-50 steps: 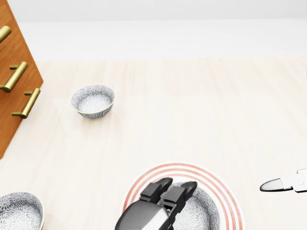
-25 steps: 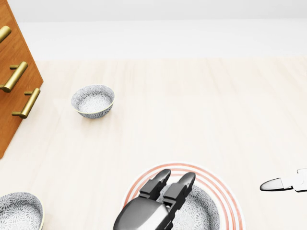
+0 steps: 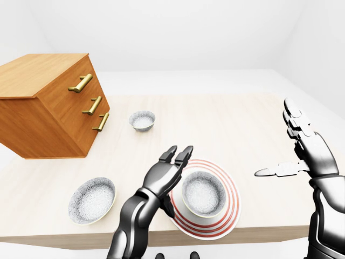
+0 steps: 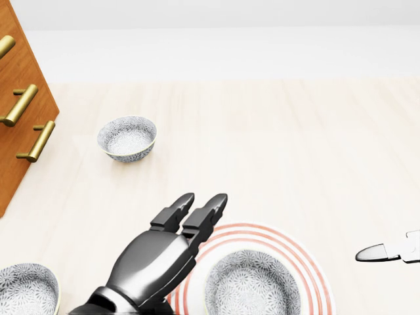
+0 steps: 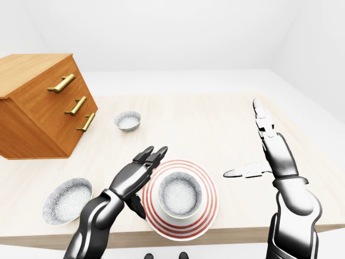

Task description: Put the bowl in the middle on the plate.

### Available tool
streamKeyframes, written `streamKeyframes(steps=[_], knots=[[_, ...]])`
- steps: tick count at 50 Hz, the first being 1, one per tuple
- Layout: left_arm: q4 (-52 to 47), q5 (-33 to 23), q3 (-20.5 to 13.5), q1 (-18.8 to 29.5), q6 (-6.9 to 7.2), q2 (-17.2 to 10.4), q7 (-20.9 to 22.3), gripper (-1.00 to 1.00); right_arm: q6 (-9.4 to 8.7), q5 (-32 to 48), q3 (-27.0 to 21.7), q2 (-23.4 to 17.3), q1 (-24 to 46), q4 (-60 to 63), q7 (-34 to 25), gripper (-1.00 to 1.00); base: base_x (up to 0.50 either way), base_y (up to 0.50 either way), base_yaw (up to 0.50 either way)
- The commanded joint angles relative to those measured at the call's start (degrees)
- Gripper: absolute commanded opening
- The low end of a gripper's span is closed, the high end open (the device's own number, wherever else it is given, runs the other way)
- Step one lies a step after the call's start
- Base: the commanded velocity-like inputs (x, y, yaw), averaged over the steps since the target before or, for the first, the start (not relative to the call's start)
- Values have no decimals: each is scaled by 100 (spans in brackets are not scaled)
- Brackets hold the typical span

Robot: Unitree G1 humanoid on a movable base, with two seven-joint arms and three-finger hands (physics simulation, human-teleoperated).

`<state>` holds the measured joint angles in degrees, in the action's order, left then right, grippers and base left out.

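The small grey-patterned ceramic bowl [image 3: 203, 192] sits upright on the round white plate w/ red rings [image 3: 230, 200], approx. centred on it, at bottom-centre of the left-eye view, close to the bottom edge of the pale wood table [image 3: 226, 124].

The robot's dark metallic left hand [image 3: 164, 175] is open: 2 of its fingers [image 4: 209, 211] are straight and point up-right, gripping nothing. It hangs just beside the bowl's left side, over the plate's left rim; can't tell whether it touches the bowl.

The right hand [image 5: 277, 154] is also spread wide, w/ fingers pointing up and thumb sticking out to the left. It is raised over the table at the view's right, well apart from the plate, and holds nothing.

2 more bowls w/ the same pattern are on the table: the near-left bowl [image 3: 92, 200] lies left of the plate by the table's bottom edge, and the far bowl [image 3: 142, 120] stands higher in the view, near the brown wooden drawer cabinet [image 3: 32, 108] w/ 3 brass handles at the left.
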<state>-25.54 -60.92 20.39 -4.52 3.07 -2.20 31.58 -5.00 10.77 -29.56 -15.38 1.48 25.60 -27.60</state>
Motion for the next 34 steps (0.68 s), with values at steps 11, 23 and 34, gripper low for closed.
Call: streamKeyframes(steps=[11, 23, 34], knots=[[-107, 510, -2033, 994, 76, -276, 842, 100, 0, 15, 8, 8, -4, -29, 15, 100, 0, 0, 0], [615, 1818, -2820, 1755, 193, -785, 821, 100, 0, 32, 22, 9, -12, -57, 18, 100, 0, 0, 0], [1044, 2834, -3060, 1876, 193, -1052, 312, 100, 0, 42, 19, 12, -19, -61, 14, 100, 0, 0, 0]])
